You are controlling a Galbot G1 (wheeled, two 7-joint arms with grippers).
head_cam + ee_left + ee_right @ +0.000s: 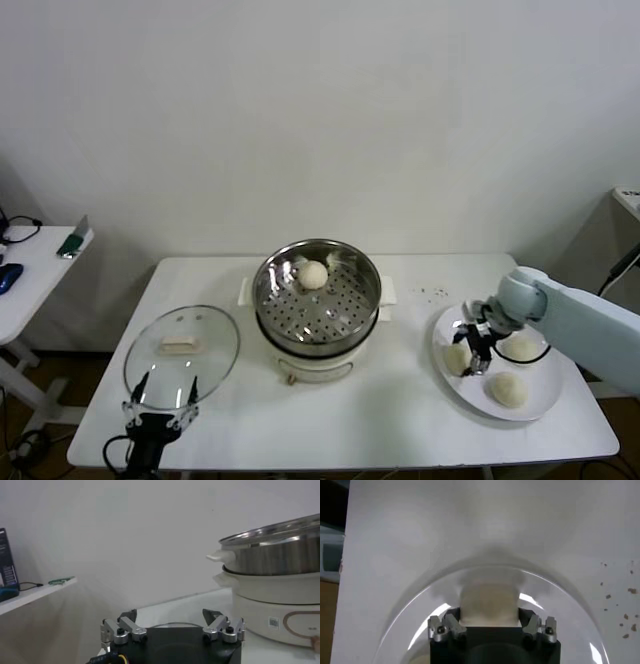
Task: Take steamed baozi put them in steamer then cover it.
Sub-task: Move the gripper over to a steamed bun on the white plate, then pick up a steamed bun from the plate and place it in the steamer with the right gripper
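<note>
Right gripper [474,352] reaches down over the plate [540,406] at our right, its fingers [451,622] set on either side of one bao [489,604], though we cannot tell if they pinch it yet. Two more buns [508,389] lie on that plate, and one sits in the steamer [317,297] mid-counter [400,420]. Left gripper [162,400] hangs spread at the near counter edge, beside the glass lid [181,355].

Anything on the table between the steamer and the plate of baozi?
Nothing solid: in the head view the table between the steamer and the plate is bare, apart from a few dark specks near the far edge.
</note>
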